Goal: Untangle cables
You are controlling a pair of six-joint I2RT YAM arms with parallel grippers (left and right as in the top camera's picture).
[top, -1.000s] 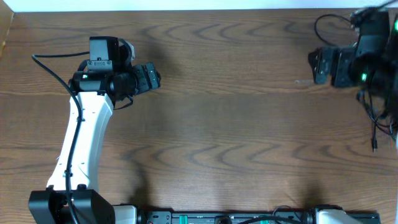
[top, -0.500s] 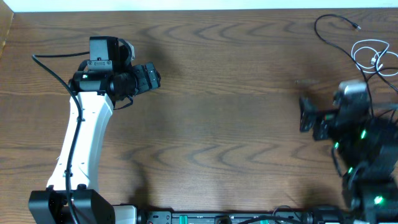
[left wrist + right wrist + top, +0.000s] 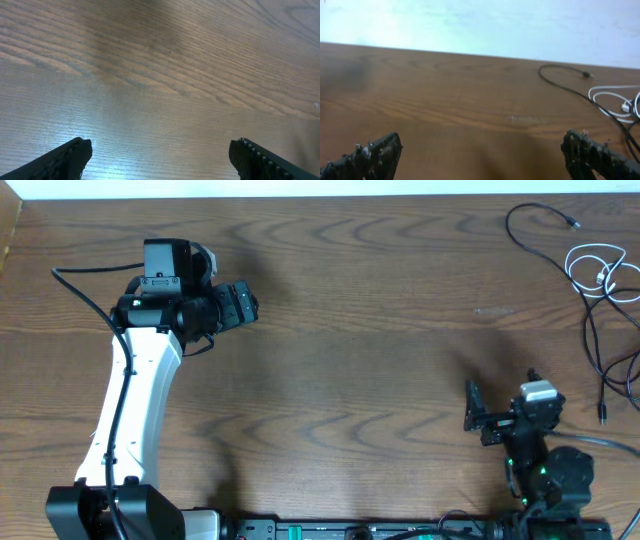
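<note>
The black cable (image 3: 508, 222) and the white cable (image 3: 569, 270) lie crossed at the far right of the table (image 3: 350, 380). The left gripper (image 3: 160, 146) and the right gripper (image 3: 481, 142) are both spread apart, holding nothing. I think pulling one cord there could tighten the crossing or drag both off the edge.

Table (image 3: 360, 380) middle: bare wood, wide passage from far edge to near edge. Left side: left arm (image 3: 130, 410) lies across from near edge toward far left. Left gripper (image 3: 250, 304) points at centre, nothing between spread fingers. Far right corner: black cable (image 3: 508, 222) loops, trails down right edge; white cable (image 3: 570, 272) coiled against it, cluttering that strip. Right gripper (image 3: 472, 412) near right, fingers apart, clear wood ahead.
</note>
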